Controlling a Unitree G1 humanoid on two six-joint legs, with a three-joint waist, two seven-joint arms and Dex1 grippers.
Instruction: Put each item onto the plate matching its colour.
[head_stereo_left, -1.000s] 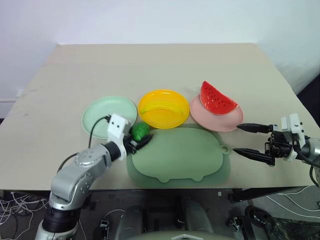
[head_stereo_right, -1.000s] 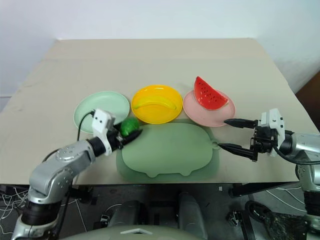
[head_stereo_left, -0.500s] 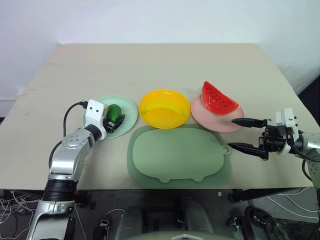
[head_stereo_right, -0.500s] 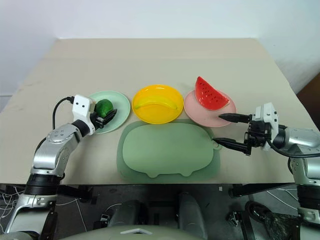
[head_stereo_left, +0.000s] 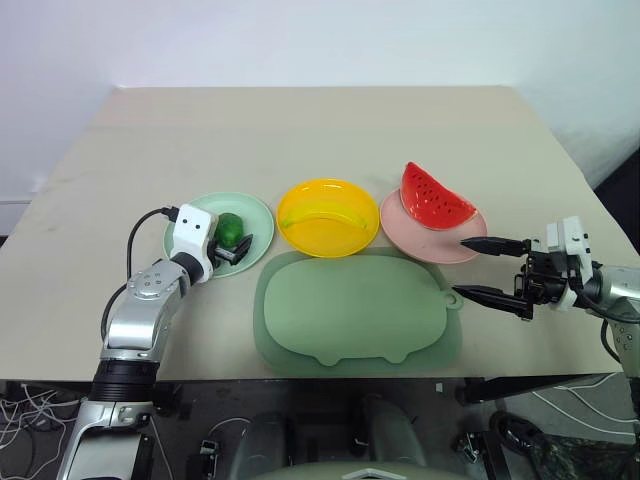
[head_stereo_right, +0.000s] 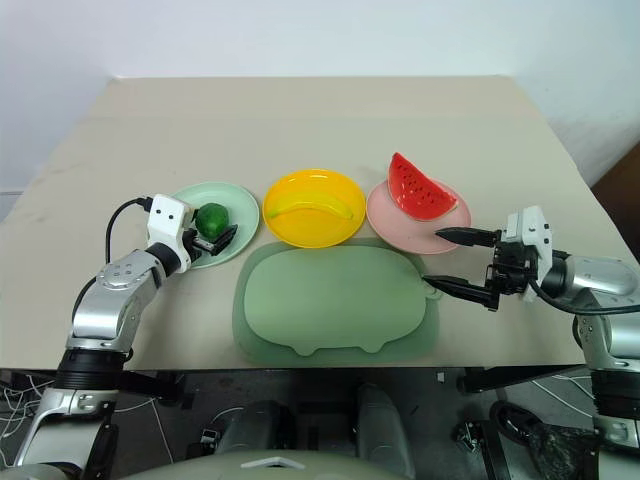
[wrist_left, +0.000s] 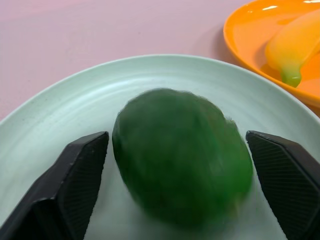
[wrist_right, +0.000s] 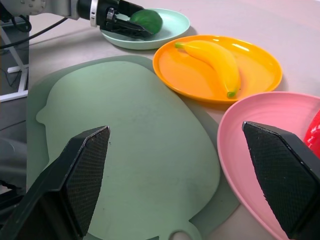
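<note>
The small round dark-green fruit lies on the mint green plate. My left gripper is open, one finger on each side of the fruit and low over the plate. The yellow banana rests in the yellow-orange plate. On the pale pink plate sits the red watermelon wedge. My right gripper hangs open and empty just right of the pink plate's near edge.
A large sage-green pig-shaped board lies in front of the three plates, near the table's front edge. The tan table stretches bare behind the plates. A black cable loops from my left wrist.
My left gripper carried the green fruit leftward from the board's corner to the mint plate, then opened its fingers, leaving the fruit resting there. The right gripper has barely moved.
</note>
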